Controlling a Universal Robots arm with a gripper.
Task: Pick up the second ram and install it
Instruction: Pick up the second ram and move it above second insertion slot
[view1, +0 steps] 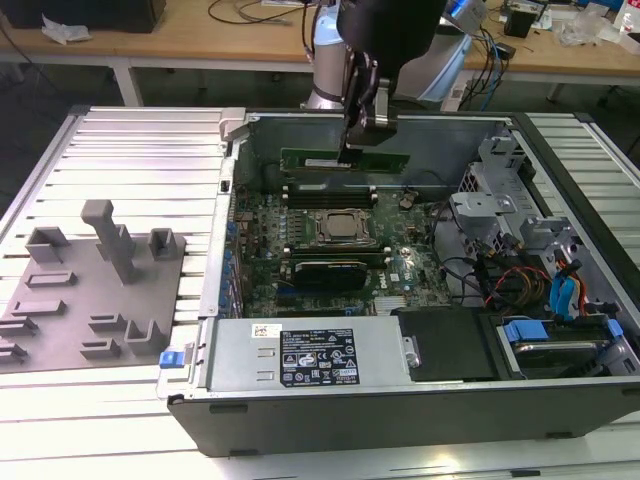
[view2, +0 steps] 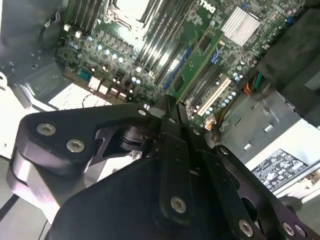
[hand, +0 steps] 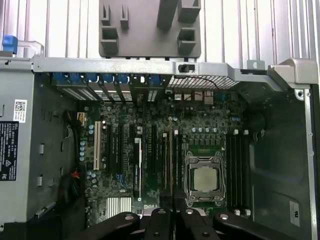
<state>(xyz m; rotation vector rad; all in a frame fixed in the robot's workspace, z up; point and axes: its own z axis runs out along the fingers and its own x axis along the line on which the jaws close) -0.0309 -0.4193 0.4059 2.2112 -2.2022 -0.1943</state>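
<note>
Exterior view: tool (view1: 350, 150) seemingly grips ram (view1: 390, 159) inside case (view1: 430, 135).

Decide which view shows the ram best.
The exterior view: the ram shows its full green length, gripped by the claw. The second wrist view shows it foreshortened; the first wrist view shows it edge-on.

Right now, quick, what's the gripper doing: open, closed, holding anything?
Gripper: closed, holding the second ram.
</note>
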